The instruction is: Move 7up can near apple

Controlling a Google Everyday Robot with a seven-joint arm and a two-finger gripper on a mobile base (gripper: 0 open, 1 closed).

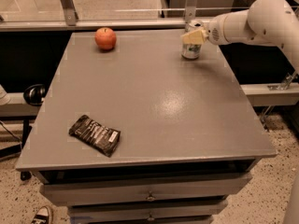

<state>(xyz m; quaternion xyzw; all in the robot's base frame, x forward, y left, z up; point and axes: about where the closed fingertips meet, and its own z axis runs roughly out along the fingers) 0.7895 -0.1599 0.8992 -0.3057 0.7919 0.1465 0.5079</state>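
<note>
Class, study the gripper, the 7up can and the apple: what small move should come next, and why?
Likely draw the 7up can a little leftward toward the apple, provided the hold is firm. The gripper is at the can's top. The can stands upright at the far right of the table, and the apple sits well apart at the far left.
</note>
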